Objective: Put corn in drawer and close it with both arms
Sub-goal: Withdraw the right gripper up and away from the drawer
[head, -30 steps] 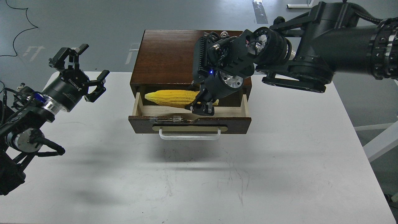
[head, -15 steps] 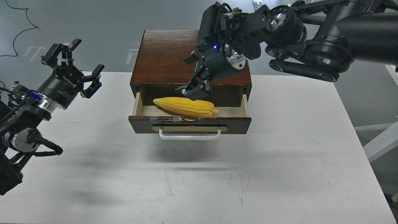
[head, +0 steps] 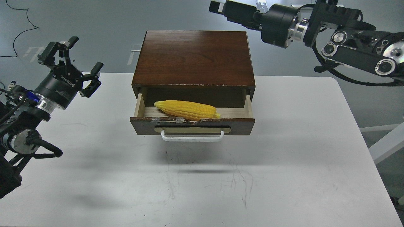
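The bright yellow corn [head: 187, 109] lies lengthwise inside the open drawer [head: 241, 126], its point toward the left, resting against the front panel's chipped, taped top edge. The drawer is pulled out from the dark brown cabinet [head: 194, 56], and its white bar handle [head: 192, 137] faces me. My left gripper [head: 77, 60] is open and empty, raised above the table to the left of the cabinet. My right gripper [head: 217, 6] is high behind the cabinet's back right corner, well away from the corn. It is dark and seen edge-on, so its fingers cannot be told apart.
The cabinet stands at the back middle of a white table [head: 202, 183]. The right arm's thick links [head: 353, 53] hang over the table's back right corner. A white frame [head: 385, 145] stands beside the table's right edge.
My right gripper let go of the corn, which dropped into the drawer. The gripper then rose and pulled back up and to the right. My left gripper drifted slightly left and up.
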Controlling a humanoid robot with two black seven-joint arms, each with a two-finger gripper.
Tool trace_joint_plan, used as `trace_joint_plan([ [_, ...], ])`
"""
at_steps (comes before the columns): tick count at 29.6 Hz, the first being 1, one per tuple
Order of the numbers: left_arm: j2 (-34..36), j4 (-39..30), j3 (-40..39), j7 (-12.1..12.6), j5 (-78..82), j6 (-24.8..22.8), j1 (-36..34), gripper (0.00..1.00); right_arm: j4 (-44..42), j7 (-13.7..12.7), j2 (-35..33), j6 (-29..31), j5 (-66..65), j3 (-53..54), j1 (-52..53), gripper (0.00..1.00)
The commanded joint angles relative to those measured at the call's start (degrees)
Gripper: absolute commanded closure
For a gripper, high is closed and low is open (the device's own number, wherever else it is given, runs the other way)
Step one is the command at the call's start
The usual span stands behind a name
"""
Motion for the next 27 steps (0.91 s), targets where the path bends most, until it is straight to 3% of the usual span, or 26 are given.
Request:
trace_joint_plan([
  [1, -0.1, 0.0, 0.4, 0.0, 1.2, 0.0, -0.6, 0.01, -0.7, 0.0, -0.4, 0.7, 8.9, 10.5, -12.8, 0.0],
  [5, -0.5, 0.0, 0.4, 0.0, 5.5, 0.0, -1.2, 0.01, -3.1, 0.0, 0.4, 1.5, 16.8, 15.6, -19.0, 0.0],
  [9, 0.1, -0.2, 0.6, 0.0, 7.6, 0.0, -1.4, 0.01, -5.2, 0.0, 0.4, 7.2, 25.8, 17.0, -23.1, 0.0],
  [13, 0.3, -0.2, 0.5, 0.0, 11.3, 0.0, -1.8, 0.01, -8.6, 0.0, 0.5, 10.6, 27.4, 16.4, -25.7, 0.0],
  [18, 3.2, -1.4, 0.6, 0.0, 26.7, 0.0, -8.2, 0.02, -8.6, 0.0, 0.3, 11.2, 27.4, 16.1, -26.5, 0.0],
  [20, 3.7, -3.1, 0.6, 0.0, 32.5, 0.0, -12.1, 0.04, -8.7, 0.0, 0.3, 11.2, 27.3, 15.9, -26.5, 0.0],
  [23, 3.6, -6.5, 0.7, 0.0, 39.8, 0.0, -17.9, 0.15, -8.5, 0.0, 0.3, 11.2, 27.2, 15.9, -26.5, 0.0],
  [27, 3.8, -16.6, 0.8, 0.0, 45.6, 0.0, -18.9, 0.25, -8.5, 0.0, 0.3, 11.2, 27.2, 15.9, -26.5, 0.0],
])
